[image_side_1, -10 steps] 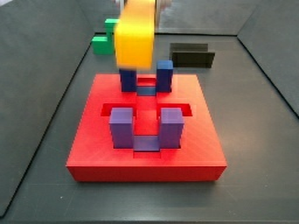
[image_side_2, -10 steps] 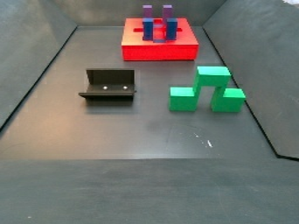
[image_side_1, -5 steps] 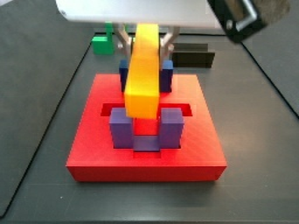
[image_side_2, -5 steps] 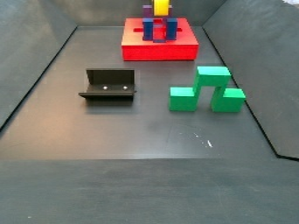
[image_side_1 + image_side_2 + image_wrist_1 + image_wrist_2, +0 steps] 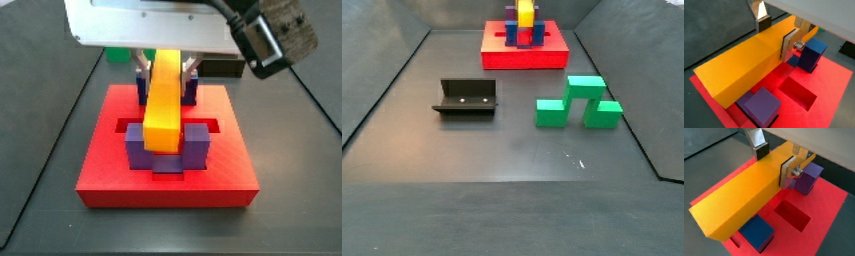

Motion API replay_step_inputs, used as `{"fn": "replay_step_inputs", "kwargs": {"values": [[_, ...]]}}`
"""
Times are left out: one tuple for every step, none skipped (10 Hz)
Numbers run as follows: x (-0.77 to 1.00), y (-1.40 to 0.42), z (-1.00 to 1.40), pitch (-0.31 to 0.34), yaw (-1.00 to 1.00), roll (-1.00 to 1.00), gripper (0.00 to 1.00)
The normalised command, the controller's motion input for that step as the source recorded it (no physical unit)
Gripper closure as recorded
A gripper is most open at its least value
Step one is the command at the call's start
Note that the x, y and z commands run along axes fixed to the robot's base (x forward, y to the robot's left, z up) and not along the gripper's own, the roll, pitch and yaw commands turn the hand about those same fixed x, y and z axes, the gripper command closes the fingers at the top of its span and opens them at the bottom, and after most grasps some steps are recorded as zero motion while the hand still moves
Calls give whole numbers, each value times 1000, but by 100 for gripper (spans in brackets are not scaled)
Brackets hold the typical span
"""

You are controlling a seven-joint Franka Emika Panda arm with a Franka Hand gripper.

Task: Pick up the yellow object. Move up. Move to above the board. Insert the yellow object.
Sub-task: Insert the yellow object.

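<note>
The yellow object [image 5: 163,95] is a long yellow-orange bar held lengthwise in my gripper [image 5: 163,62], which is shut on it. It lies low over the red board [image 5: 107,180], between the two purple posts [image 5: 138,148] at the front and the two dark-blue posts [image 5: 191,88] at the back. Both wrist views show the silver fingers [image 5: 789,47] [image 5: 787,172] clamped on the bar's sides [image 5: 744,67] [image 5: 741,203], near its middle. I cannot tell whether the bar touches the slot floor. In a side view the bar [image 5: 525,12] stands out above the board [image 5: 525,57].
A dark fixture [image 5: 466,97] stands on the floor mid-left, and a green stepped block [image 5: 579,102] to its right. An open recessed slot [image 5: 799,92] [image 5: 791,215] shows in the board beside the bar. Grey walls ring the floor.
The gripper has come down with the bar. The bar went from high and tilted above the board to lying level between the posts.
</note>
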Motion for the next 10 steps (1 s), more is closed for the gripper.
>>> {"fn": "replay_step_inputs", "kwargs": {"values": [[91, -89, -183, -1, 54, 57, 100], [77, -69, -189, 0, 40, 73, 100], [117, -6, -171, 0, 63, 83, 100], [134, 0, -151, 0, 71, 83, 100], [129, 51, -109, 0, 51, 97, 100], [134, 143, 0, 37, 46, 81, 100], [83, 106, 0, 26, 69, 79, 100], [0, 34, -74, 24, 74, 141, 100], [0, 0, -126, 43, 129, 231, 100], [0, 0, -189, 40, 186, 286, 100]]}}
